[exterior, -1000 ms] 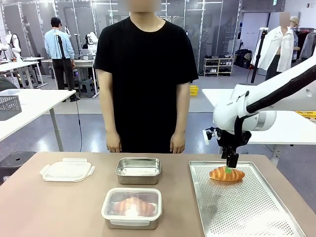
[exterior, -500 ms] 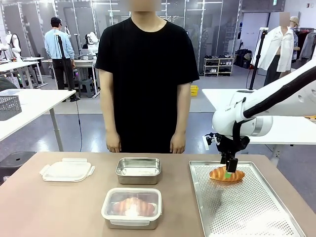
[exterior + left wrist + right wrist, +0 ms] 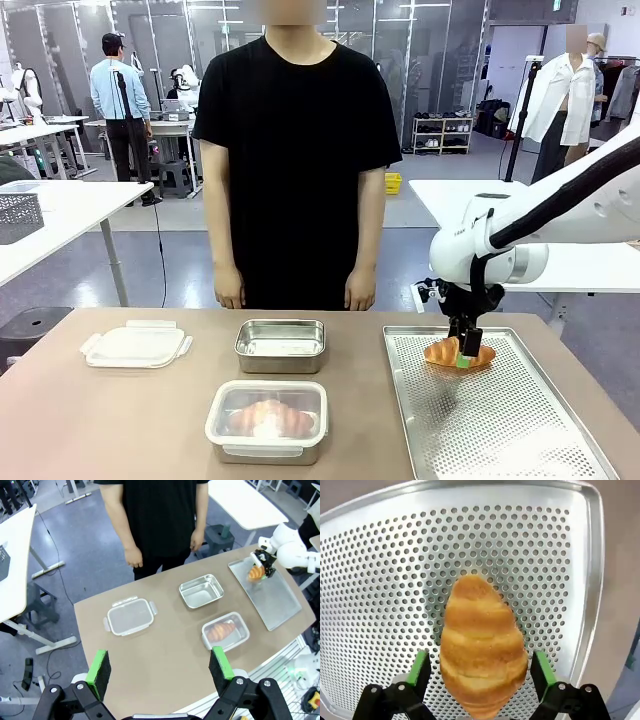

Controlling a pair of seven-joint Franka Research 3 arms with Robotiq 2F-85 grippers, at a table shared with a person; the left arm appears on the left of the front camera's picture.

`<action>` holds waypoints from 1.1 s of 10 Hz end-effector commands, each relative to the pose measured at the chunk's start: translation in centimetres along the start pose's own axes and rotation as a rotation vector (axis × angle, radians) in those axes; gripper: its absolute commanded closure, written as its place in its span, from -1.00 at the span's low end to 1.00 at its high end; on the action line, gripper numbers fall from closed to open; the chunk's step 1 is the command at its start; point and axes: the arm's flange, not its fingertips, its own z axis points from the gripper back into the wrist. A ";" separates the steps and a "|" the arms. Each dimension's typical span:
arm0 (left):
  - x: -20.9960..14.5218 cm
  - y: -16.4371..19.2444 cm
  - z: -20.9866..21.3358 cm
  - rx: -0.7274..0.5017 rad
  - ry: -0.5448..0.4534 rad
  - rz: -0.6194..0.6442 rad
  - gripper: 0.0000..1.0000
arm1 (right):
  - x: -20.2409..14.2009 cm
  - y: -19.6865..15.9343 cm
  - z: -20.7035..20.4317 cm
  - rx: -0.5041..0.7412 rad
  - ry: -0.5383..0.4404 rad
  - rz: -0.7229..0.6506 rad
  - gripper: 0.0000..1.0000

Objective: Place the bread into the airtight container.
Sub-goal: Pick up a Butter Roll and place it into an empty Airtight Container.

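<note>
Now, right gripper [image 3: 480,672]: jaws spread wide, straddling the bread [image 3: 482,645], not clamped.
Bread: lying on the perforated tray [image 3: 500,420], far end.
Risk: an off-centre close may nudge it aside; a hard squeeze may crush it.
Left gripper [image 3: 160,667]: open, high above the tabletop [image 3: 165,650].

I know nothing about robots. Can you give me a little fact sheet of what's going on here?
Tray bread: one croissant lying on the perforated metal tray
Right gripper: open, a finger either side of that croissant
Left gripper: open, high above the table
Clear container: holds another croissant
Lid: lying apart on the table
Person: standing at the far side, arms down
</note>
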 end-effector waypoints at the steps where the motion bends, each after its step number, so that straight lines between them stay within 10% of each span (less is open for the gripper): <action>1: 0.1 0.0 0.2 0.006 0.001 -0.009 -1.00 | 0.0 -0.5 -0.6 -0.015 0.010 -0.026 -1.00; 4: 0.1 0.0 0.2 0.006 0.001 -0.009 -1.00 | 0.0 -0.6 -1.2 -0.003 0.003 -0.026 -0.90; 9: 0.1 0.0 0.2 0.006 0.001 -0.009 -1.00 | -0.4 -0.8 -0.2 0.046 -0.044 -0.017 0.16; 11: 0.1 0.0 0.2 0.006 0.001 -0.009 -1.00 | -0.3 -0.3 3.0 0.018 -0.067 -0.004 0.16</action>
